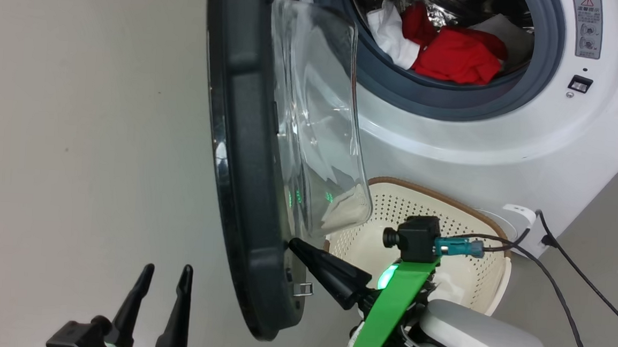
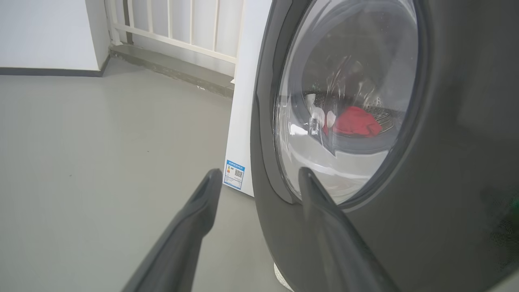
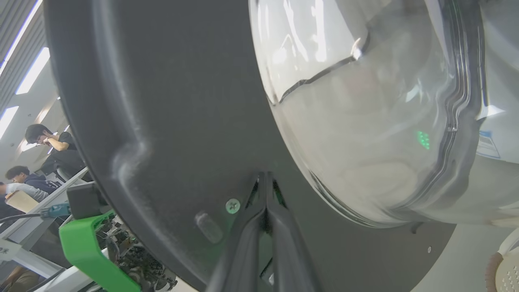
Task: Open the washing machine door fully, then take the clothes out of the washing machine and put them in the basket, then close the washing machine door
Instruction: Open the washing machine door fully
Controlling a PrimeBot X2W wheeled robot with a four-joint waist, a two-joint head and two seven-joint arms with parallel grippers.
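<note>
Standing swung out from the big white front-loading washing machine (image 1: 477, 135), the large round door (image 1: 243, 191) w/ glossy black rim & bulging clear glass bowl (image 1: 318, 115) shows edge-on in head view. Soft red & white fabric clothes (image 1: 455, 56) lie in the steel drum (image 1: 459, 0), behind the grey rubber ring (image 1: 541, 59). Small oval cream perforated basket (image 1: 477, 227) w/ brown rim sits on the floor (image 1: 76, 127) below the opening, just beside the glass bowl. Right gripper (image 1: 294, 243): fingers pressed together, tips touching door's inner rim nr a screw (image 3: 232, 206). Left gripper (image 1: 166, 277): fingers spread, on door's outer side, holding nothing.
</note>
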